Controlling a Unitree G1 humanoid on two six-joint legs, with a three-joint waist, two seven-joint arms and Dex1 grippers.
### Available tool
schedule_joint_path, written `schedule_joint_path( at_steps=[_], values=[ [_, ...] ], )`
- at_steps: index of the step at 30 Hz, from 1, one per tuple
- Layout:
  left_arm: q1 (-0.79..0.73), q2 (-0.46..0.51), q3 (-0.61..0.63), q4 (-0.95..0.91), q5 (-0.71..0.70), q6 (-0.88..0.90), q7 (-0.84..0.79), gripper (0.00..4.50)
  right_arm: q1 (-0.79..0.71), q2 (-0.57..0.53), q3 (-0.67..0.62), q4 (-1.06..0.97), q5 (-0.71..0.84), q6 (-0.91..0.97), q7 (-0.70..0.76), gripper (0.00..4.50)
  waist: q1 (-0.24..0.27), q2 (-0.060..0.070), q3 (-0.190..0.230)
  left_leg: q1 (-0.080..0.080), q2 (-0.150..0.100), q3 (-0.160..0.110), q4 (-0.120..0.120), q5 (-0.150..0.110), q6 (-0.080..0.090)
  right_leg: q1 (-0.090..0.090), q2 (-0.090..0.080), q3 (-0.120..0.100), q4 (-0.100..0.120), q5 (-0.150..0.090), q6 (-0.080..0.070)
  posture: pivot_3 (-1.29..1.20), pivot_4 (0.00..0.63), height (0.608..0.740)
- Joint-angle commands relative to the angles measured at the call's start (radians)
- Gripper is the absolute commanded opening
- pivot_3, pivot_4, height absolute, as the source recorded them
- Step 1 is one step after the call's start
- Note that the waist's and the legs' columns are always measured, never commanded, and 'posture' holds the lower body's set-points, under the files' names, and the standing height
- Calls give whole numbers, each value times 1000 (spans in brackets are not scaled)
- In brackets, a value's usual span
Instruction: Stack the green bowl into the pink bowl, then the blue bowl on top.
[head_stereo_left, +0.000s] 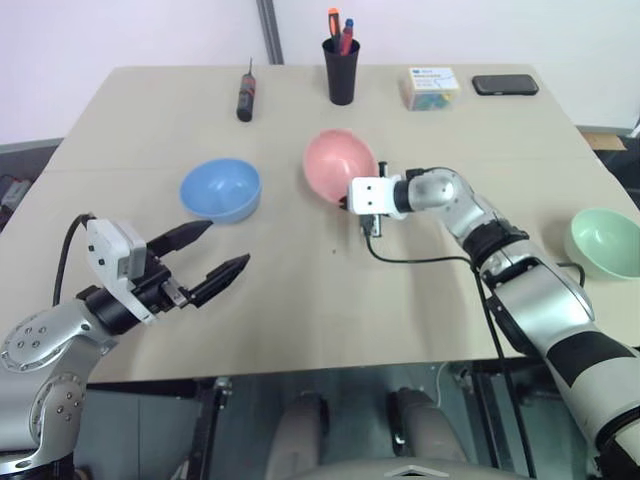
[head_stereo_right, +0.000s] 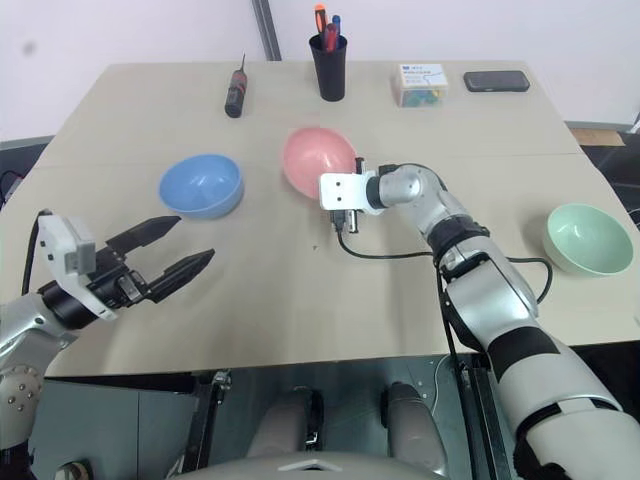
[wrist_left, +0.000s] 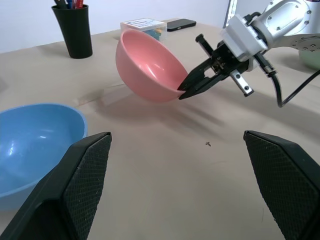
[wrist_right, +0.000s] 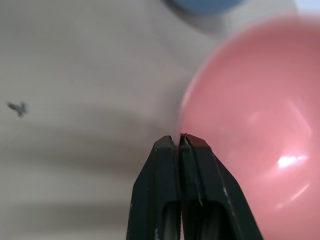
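Left eye view, pink bowl (head_stereo_left: 338, 165): tipped up just above the table (head_stereo_left: 300, 300), rim pinched by the right gripper (head_stereo_left: 352, 196), jaws closed on the near edge.
Left eye view, blue bowl (head_stereo_left: 220, 189): upright on the table, beside the pink bowl on the robot's left, apart from it.
Left eye view, green bowl (head_stereo_left: 605, 241): upright at the table's right edge, well apart from the other two.
Left eye view, left gripper (head_stereo_left: 212, 252): jaws wide open, holding nothing, hovering near the blue bowl.
Right eye view, clutter: pen cup (head_stereo_right: 328, 65), screwdriver (head_stereo_right: 235, 95), small box (head_stereo_right: 420, 85) and phone (head_stereo_right: 495, 81) along the far edge, clear of the bowls.
Left wrist view, grip: black tips biting only a thin slice of pink rim, bowl hanging tilted off them.
Left wrist view, risk: probable slip or swing of the bowl, thin bite on a smooth wall.
Right wrist view, jaws: pressed together on the rim, pink wall close alongside.
Right wrist view, risk: bowl unlikely to land tilted or roll if released like this, fair seat for the green bowl.
Overall, risk: wrong order possible, pink in hand, green untouched.
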Motion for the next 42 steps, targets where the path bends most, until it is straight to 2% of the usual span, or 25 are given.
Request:
schedule_joint_path(
  at_steps=[1,4,8,11,15,18,21,24,27,32,35,39,42],
  values=[
    [-18,15,3,-17,-5,-15,-10,4500,-26,-37,-30,-74,19,-41,53,43,1,0,0,0,0,0,0,-1,1,0,0,0,0,0,0,0,150,740],
    [-40,13,-20,-4,-2,-14,-16,4500,65,-144,-58,-310,106,42,229,43,6,1,1,-1,0,-1,0,-1,1,0,0,-1,0,0,0,0,150,740],
    [-70,12,-56,27,12,-22,-33,4500,310,-381,-94,-832,226,354,452,43,30,2,1,-4,0,-7,1,-1,2,1,-2,-7,-4,0,0,0,150,740],
    [-113,11,-93,60,24,-29,-47,4500,451,-509,-120,-1106,275,588,508,43,34,3,2,-6,-1,-8,1,-2,3,1,-2,-8,-6,0,0,0,150,740],
    [-163,14,-128,95,36,-39,-69,4500,512,-545,-111,-1256,288,764,510,43,13,4,3,-1,0,-6,1,-1,3,3,0,-5,-2,0,-1,0,150,740],
    [-180,21,-135,113,40,-42,-88,4500,520,-539,-98,-1302,291,851,505,938,7,4,3,7,0,-4,1,-1,3,8,2,-4,0,0,-2,0,150,740],
    [-189,27,-137,124,41,-39,-109,4500,527,-538,-96,-1329,298,902,498,2392,8,4,3,9,0,-4,0,-1,3,10,2,-3,0,-1,-2,0,150,740],
    [-194,34,-139,133,41,-36,-122,4500,549,-542,-115,-1366,303,933,469,3520,11,3,3,8,0,-3,0,-1,3,10,2,-2,0,-1,-2,0,150,740],
    [-195,37,-140,135,51,-33,-116,4500,589,-510,-202,-1405,325,944,359,4440,14,3,3,7,0,-3,0,-1,3,9,2,-2,-1,-1,-2,0,150,740],
    [-225,52,-190,103,255,6,110,4500,694,-445,-485,-1596,541,1123,215,4440,23,2,3,7,0,-4,0,-1,3,9,2,-2,-1,-1,-2,0,150,740],
    [-298,93,-262,109,398,72,227,4500,765,-419,-626,-1708,657,1230,138,4440,33,2,3,7,0,-4,0,-1,3,9,2,-2,-1,-1,-2,0,150,740],
    [-483,230,-485,222,634,169,241,4500,872,-439,-694,-1786,698,1240,89,4440,44,-1,3,7,-1,-3,0,-1,3,10,2,-6,-2,-1,-2,0,150,740],
    [-606,235,-596,331,729,168,230,4500,910,-456,-691,-1805,702,1224,57,4440,38,0,3,7,-1,2,0,-1,3,10,2,-3,-1,-1,-2,0,150,740]
  ],
)
